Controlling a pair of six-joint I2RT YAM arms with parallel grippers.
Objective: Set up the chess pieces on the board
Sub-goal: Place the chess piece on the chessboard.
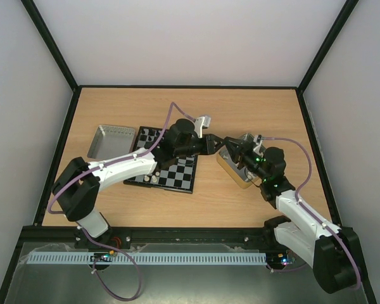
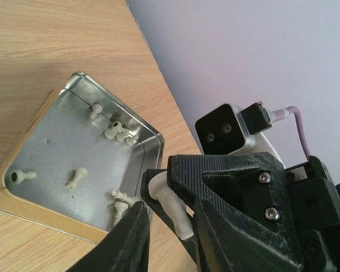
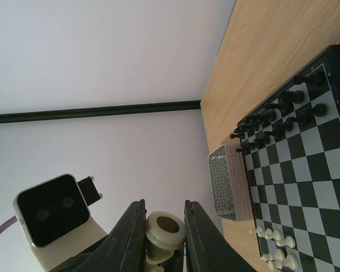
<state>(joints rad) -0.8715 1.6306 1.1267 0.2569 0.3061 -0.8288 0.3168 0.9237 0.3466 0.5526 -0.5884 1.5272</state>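
Item in hand: one small cream plastic chess piece, its round, hollow-looking foot facing the right wrist camera. It is pinched across that foot between the fingers of the right claw. It hangs off the wooden surface, in the gap between the black-and-silver checked board and the gold-sided square tin, close to the tin. The left claw meets the right one tip to tip. The left wrist view shows dark fingers flanking the pale stem with little room, but contact cannot be told: touching or just short. Judgement on handling: very light, rigid, smooth moulded plastic, with a waisted stem over a wider foot. It is likely to swivel or squirt out of hard pads if caught on a curve. The best hold for placing looks like the stem just above the foot, leaving the base free to land flat on a square. Not fragile, but it would topple easily. More cream pieces lie on their sides in the tin, some clustered and touching. On the board, black pieces stand at the far end and a few white pieces at the near edge. The grey metal tray sits just beside the board's left side.
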